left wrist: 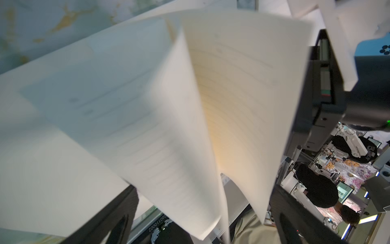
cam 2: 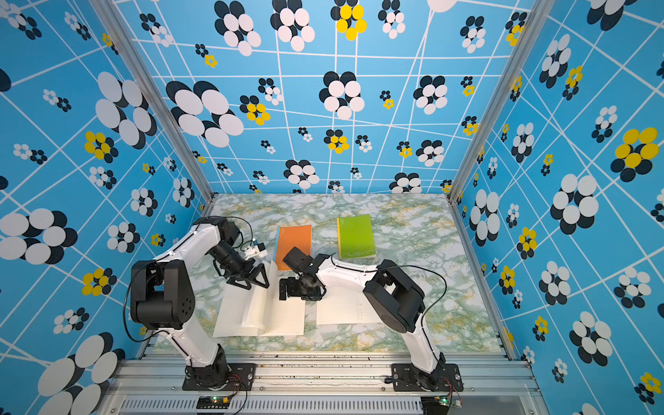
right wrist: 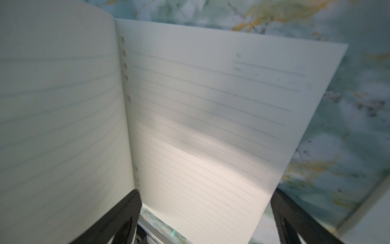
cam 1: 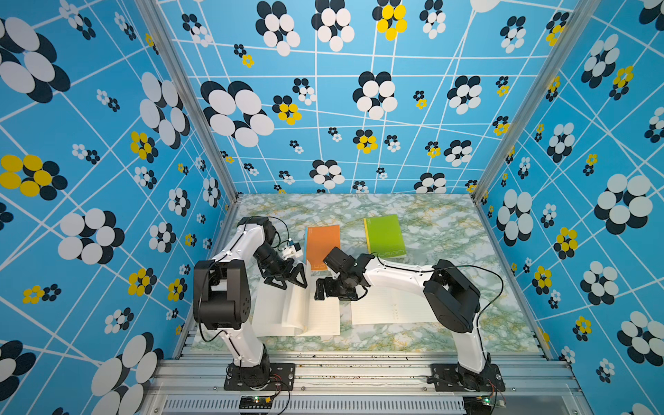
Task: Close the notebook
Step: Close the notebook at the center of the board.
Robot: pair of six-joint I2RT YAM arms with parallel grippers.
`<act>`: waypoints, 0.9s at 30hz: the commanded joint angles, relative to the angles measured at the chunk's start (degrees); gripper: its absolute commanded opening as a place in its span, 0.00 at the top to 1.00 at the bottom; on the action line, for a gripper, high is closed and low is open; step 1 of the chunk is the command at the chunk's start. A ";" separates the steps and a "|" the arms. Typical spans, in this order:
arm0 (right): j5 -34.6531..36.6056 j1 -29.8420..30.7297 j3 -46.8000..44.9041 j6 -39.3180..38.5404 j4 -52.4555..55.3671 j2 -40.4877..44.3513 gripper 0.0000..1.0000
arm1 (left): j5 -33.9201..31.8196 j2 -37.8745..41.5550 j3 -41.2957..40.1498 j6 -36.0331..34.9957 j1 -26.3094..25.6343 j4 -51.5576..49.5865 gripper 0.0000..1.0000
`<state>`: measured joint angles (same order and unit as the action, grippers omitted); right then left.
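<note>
Marbled green-white tabletop (cam 1: 449, 251) inside blue flower-print walls (cam 1: 107, 187). The open notebook (cam 1: 319, 316), cream lined pages fanning, lies at 8 o'clock from centre. Left gripper (cam 1: 287, 282) and right gripper (cam 1: 325, 289) are at its 12 o'clock edge, jaws spread.

Matt lined paper notebook (cam 1: 305, 312)

Open cream, lined notebook (cam 1: 321, 316) at the front, flat, middle pages curled half-upright.

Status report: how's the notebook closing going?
Both open: left gripper among lifted pages, right gripper by its right page. Notebook not closed. Nothing blocking.
</note>
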<state>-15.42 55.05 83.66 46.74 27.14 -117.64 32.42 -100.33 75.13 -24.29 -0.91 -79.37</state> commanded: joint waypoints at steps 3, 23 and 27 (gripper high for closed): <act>1.78 -2.24 -4.67 -2.36 1.13 4.48 0.01 | 4.30 2.65 2.47 -0.74 -4.77 -2.60 0.00; 0.92 -2.43 -3.05 -1.91 1.56 7.15 0.01 | -0.73 1.81 3.96 -11.84 17.03 -6.14 0.00; 1.14 -2.05 -2.96 -1.53 1.32 6.76 0.01 | -1.31 -0.88 2.13 -15.94 23.90 -6.14 0.00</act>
<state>-14.06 52.53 79.13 44.42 29.12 -110.26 32.40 -99.33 79.05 -34.89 19.99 -83.07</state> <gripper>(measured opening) 0.991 0.996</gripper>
